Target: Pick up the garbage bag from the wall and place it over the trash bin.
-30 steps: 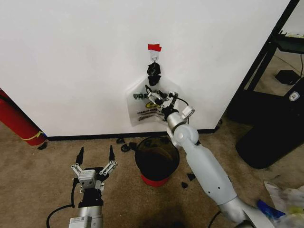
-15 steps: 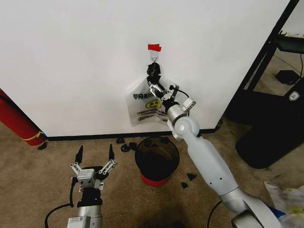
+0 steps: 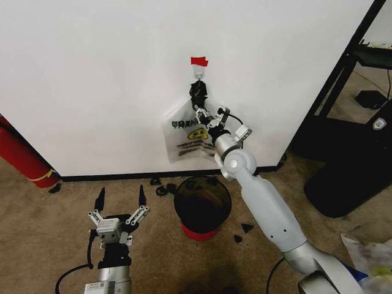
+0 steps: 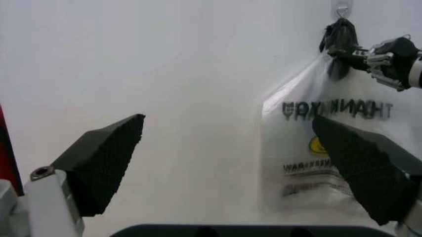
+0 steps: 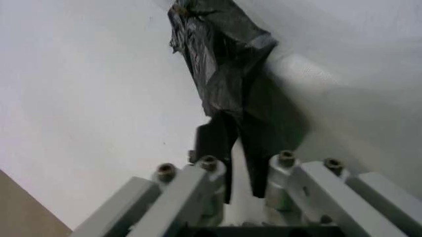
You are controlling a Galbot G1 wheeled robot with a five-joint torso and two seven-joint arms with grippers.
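While the garbage bag hangs on the wall, the right gripper reaches up to its dark bunched top at about twelve o'clock in the head view. That knot of black plastic hangs from a small metal hook, with a scrap of red tape just above it. In the right wrist view, the black fingertips sit close together around the lower end of the dark bunch; the jaws look nearly closed on it, though whether they truly pinch the plastic cannot be told. The bag's translucent body, with dark lettering and a yellow print, lies flat against the wall below the hook.

The trash bin, round and black with a red base, stands on the brown carpet directly below the bag, at about six o'clock from it, close to the black baseboard. Small black scraps lie on the carpet around the bin.

The left gripper is held low at about seven o'clock, well apart from the bag, with its jaws spread wide and nothing between them. At nine o'clock a red cylinder leans by the wall.
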